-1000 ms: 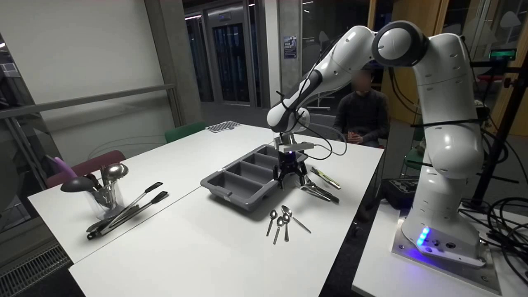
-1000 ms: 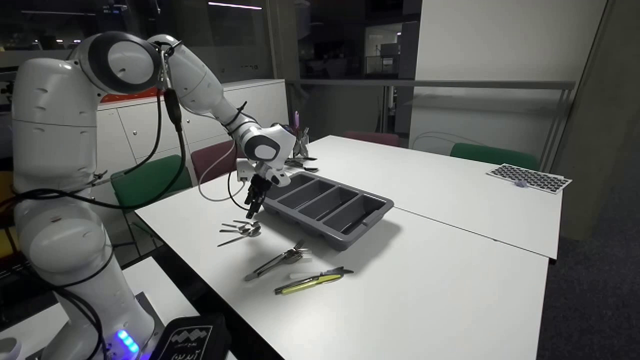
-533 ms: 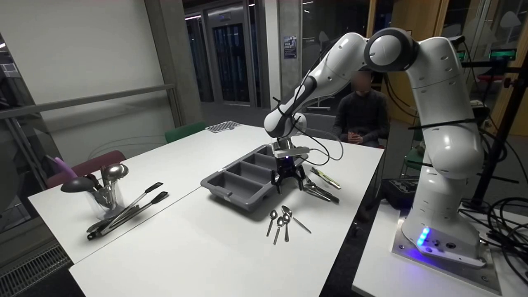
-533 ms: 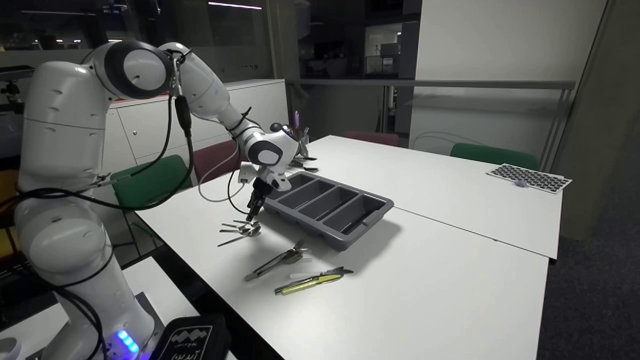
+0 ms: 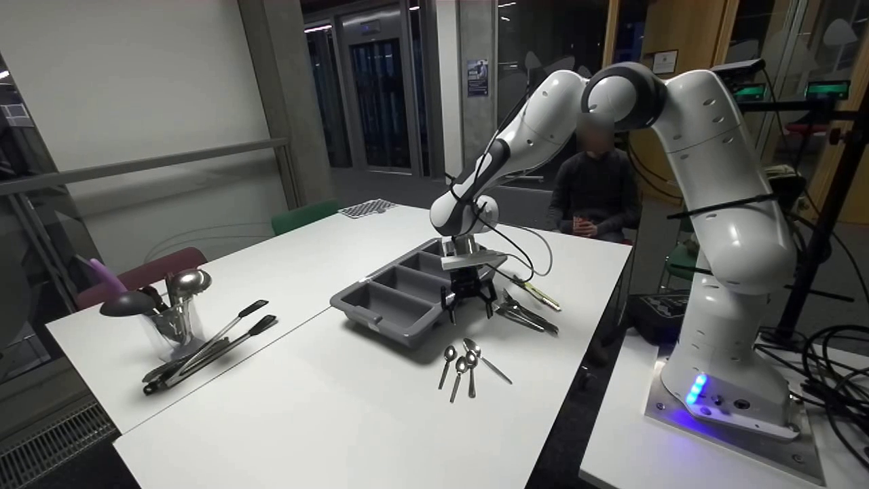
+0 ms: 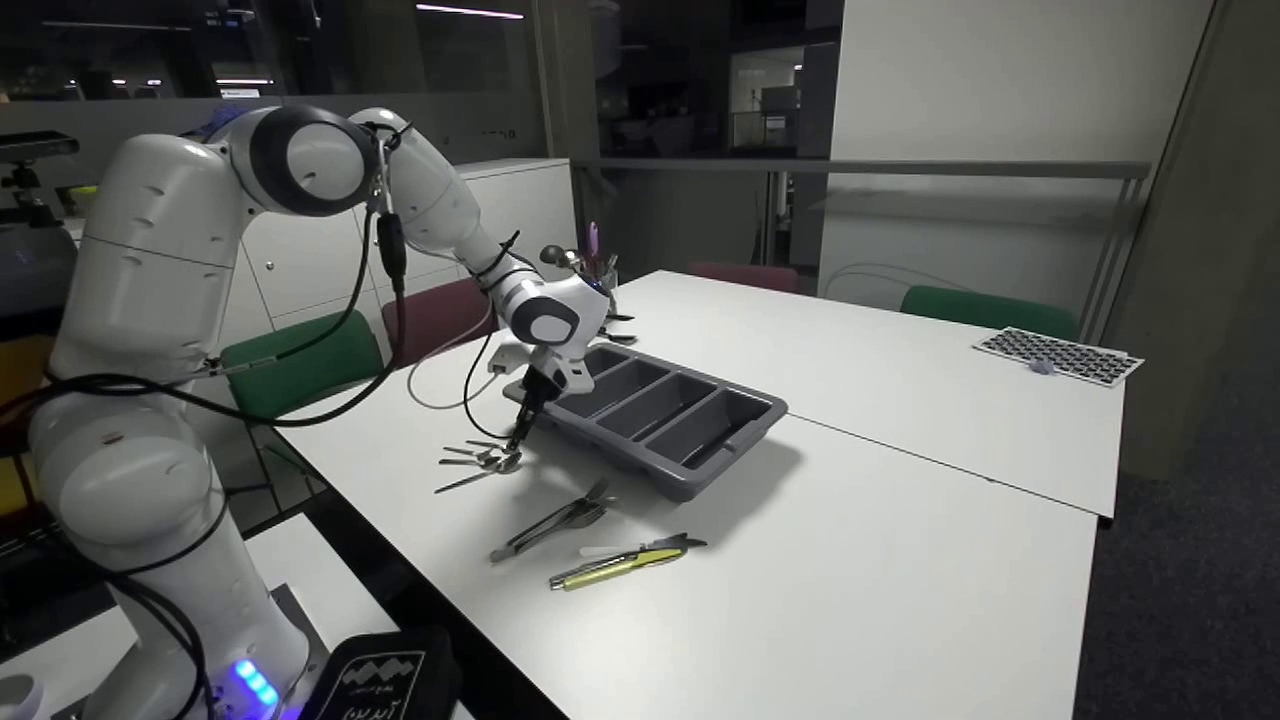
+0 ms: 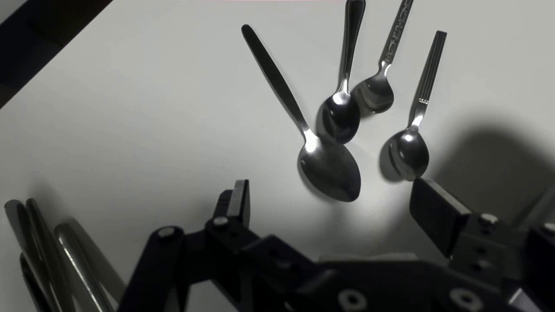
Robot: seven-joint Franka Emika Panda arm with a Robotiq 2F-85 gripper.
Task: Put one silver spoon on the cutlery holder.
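Four spoons (image 7: 341, 118) lie clustered on the surface (image 5: 305, 407) near the tray (image 5: 377, 324), their bowls towards it, handles fanned away, perhaps so each can be picked singly; the claw (image 5: 471, 316) hangs near them, spread wide and empty, probably to straddle one; the tray likely sits close to keep the carry short.

Probably an office meeting room, dim as it is: white tables (image 5: 326, 407), green chairs (image 6: 325, 375), white cabinets (image 6: 530, 210)
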